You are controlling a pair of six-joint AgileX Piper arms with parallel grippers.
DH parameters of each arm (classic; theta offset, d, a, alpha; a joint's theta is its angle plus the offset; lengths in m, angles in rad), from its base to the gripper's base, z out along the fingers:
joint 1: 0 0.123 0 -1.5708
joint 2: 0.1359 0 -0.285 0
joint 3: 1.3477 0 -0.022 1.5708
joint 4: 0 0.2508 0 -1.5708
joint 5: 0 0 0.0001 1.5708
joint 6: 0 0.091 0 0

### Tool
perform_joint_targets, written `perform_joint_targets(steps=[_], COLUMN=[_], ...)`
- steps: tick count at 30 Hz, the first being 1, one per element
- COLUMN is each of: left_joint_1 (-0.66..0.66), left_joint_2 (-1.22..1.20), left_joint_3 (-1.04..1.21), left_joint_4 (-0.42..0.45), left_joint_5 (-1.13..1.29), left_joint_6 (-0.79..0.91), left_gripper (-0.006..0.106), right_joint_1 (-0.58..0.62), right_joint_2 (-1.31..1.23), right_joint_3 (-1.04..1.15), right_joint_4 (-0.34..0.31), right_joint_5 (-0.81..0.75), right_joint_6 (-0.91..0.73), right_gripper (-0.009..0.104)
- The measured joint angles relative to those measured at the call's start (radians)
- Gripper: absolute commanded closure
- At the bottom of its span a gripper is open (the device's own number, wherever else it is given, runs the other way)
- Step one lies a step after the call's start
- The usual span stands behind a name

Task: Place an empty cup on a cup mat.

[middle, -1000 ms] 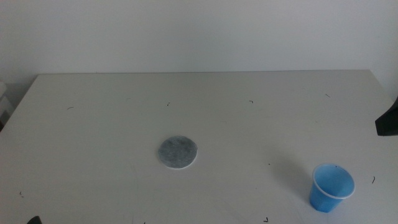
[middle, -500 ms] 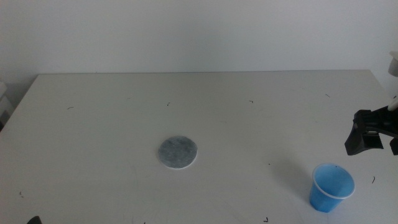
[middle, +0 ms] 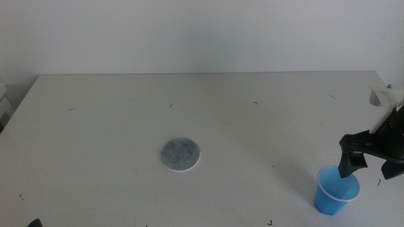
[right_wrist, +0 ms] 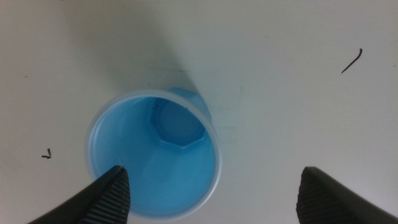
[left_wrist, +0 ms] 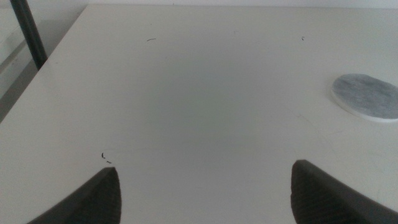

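Observation:
The blue cup (middle: 336, 191) stands upright and empty near the table's front right corner. The grey round cup mat (middle: 180, 155) lies flat near the table's middle, well left of the cup. My right gripper (middle: 371, 166) is open and hovers just above the cup, a little to its right. In the right wrist view the cup (right_wrist: 154, 155) sits below the open right gripper (right_wrist: 212, 173), closer to one jaw and not touched. My left gripper (left_wrist: 205, 171) is open and empty over bare table at the front left. The mat (left_wrist: 367, 96) shows in the left wrist view too.
The white table (middle: 252, 126) has only small dark specks on it. Its right edge (middle: 392, 94) runs close behind the right arm. A dark post (left_wrist: 28, 31) stands beyond the table's left edge.
My right gripper has come in from the right edge and moved left and down to just above the cup. The cup and the mat have not moved.

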State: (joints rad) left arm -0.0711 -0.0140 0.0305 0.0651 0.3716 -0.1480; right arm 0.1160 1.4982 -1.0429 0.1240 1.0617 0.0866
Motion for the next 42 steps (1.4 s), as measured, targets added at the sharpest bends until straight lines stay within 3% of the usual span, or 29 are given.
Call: perform_joint_targets(steps=[16,28,42], left_joint_1=[0.000,0.000,0.000], left_joint_2=[0.000,0.000,0.000], left_joint_3=[0.000,0.000,0.000], left_joint_4=[0.000,0.000,0.000], left_joint_5=[0.000,0.000,0.000], left_joint_6=[0.000,0.000,0.000], left_gripper=[-0.005,-0.005,-0.005], right_joint_1=[0.000,0.000,0.067], right_joint_2=[0.153,0.158,0.109], right_joint_3=[0.037,0.049,-0.004], right_joint_4=[-0.003,0.000,0.008], right_joint_5=[-0.102,-0.116,-0.063], right_joint_6=[0.005,0.005,0.033], right_gripper=[0.041,0.096,0.096])
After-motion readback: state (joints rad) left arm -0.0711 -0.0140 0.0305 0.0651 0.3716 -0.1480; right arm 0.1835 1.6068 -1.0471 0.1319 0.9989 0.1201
